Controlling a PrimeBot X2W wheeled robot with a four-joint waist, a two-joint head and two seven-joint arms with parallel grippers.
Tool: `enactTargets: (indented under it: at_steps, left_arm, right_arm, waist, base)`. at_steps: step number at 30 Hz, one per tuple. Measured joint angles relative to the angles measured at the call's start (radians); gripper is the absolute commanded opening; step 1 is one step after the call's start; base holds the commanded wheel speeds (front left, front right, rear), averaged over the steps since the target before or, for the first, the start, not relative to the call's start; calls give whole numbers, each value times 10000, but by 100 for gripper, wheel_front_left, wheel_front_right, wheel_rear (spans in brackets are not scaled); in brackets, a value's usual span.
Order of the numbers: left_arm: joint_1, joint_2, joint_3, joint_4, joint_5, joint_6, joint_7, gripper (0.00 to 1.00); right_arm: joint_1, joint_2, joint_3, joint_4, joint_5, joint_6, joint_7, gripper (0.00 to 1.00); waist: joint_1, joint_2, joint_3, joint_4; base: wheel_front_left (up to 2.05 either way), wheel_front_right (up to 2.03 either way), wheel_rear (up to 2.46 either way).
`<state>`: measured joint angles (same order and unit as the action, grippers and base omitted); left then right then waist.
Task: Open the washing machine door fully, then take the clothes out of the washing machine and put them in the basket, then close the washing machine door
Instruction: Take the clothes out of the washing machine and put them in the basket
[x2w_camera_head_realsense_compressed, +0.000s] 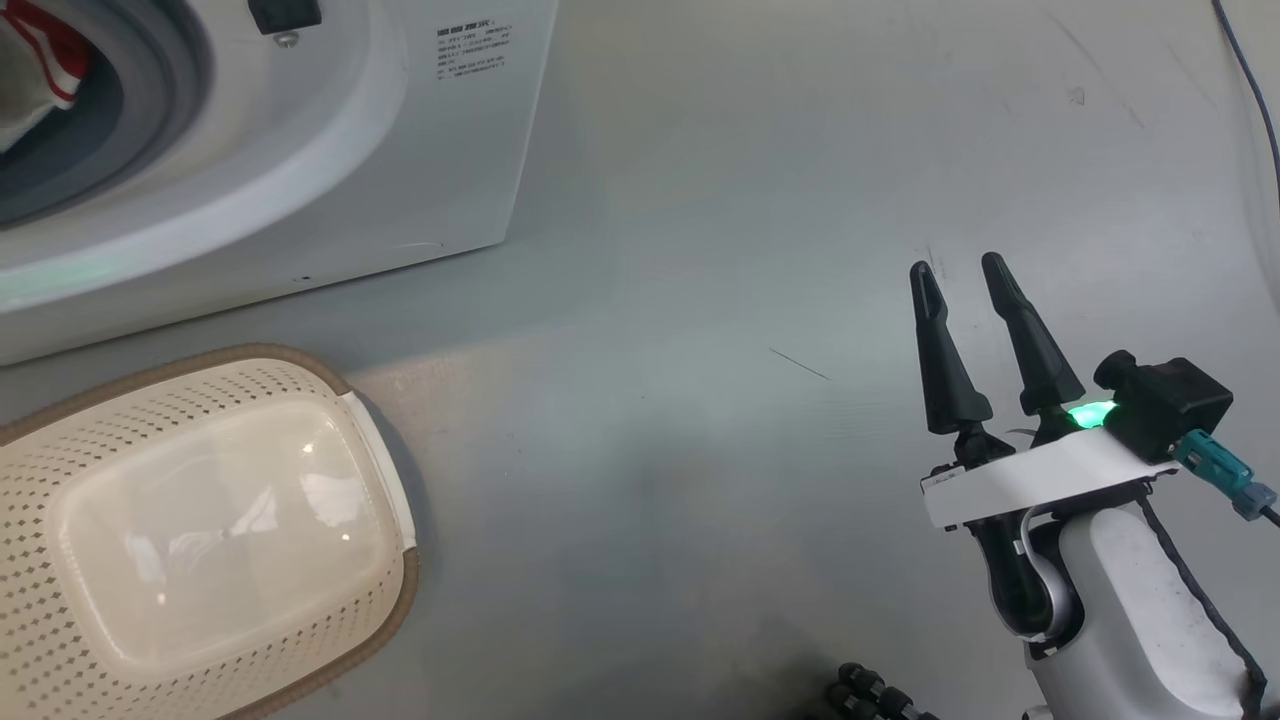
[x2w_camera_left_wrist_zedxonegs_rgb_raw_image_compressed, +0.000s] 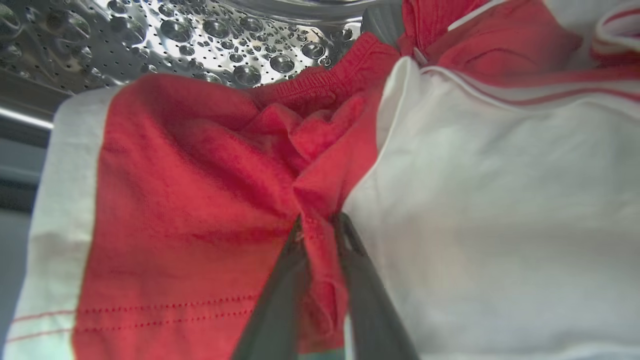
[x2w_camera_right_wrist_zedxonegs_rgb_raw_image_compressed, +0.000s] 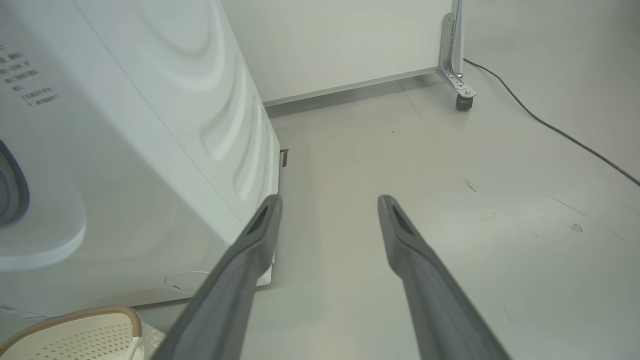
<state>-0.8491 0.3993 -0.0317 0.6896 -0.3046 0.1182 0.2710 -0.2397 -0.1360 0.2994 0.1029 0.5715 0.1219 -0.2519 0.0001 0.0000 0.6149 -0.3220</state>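
Observation:
The white washing machine (x2w_camera_head_realsense_compressed: 330, 170) fills the upper left of the head view, its grey-gasketed porthole (x2w_camera_head_realsense_compressed: 150, 90) uncovered, with red and white clothes (x2w_camera_head_realsense_compressed: 45, 50) showing inside. In the left wrist view my left gripper (x2w_camera_left_wrist_zedxonegs_rgb_raw_image_compressed: 320, 222) is shut on a fold of the red clothes (x2w_camera_left_wrist_zedxonegs_rgb_raw_image_compressed: 200, 190), white panels (x2w_camera_left_wrist_zedxonegs_rgb_raw_image_compressed: 500, 210) beside it and the perforated steel drum (x2w_camera_left_wrist_zedxonegs_rgb_raw_image_compressed: 210, 35) behind. The cream basket (x2w_camera_head_realsense_compressed: 370, 440) stands on the floor before the machine with nothing in it. My right gripper (x2w_camera_head_realsense_compressed: 960, 268) hovers open over the floor at the right, holding nothing. The door is out of view.
A wheeled white panel (x2w_camera_right_wrist_zedxonegs_rgb_raw_image_compressed: 350, 45) stands behind the machine, its caster (x2w_camera_right_wrist_zedxonegs_rgb_raw_image_compressed: 464, 102) on the grey floor. A dark cable (x2w_camera_right_wrist_zedxonegs_rgb_raw_image_compressed: 560, 132) runs across the floor at the far right. The basket's rim (x2w_camera_right_wrist_zedxonegs_rgb_raw_image_compressed: 75, 316) peeks in at the right wrist view's lower left.

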Motion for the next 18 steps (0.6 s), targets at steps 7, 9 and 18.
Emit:
enactTargets:
  at_steps: [7, 9, 18]
  left_arm:
    - [-48, -389, -8, 360, 0, 2, -464, 0]
    - [-62, -476, -8, 489, 0, 2, -679, 0]
    - [-66, -972, -54, 802, -58, -23, -1436, 0]
  right_arm:
    - [0, -2, -75, 173, -13, 0, 0, 100]
    - [0, -4, -75, 201, -15, 0, 0, 100]
    - [1, -56, -199, 337, -96, 0, 0, 100]
  waist:
    - [0, 0, -227, 144]
    - [0, 0, -370, 220]
    - [0, 0, -955, 476]
  base:
    - [0, 0, 0]
    - [0, 0, 0]
    - [0, 0, 0]
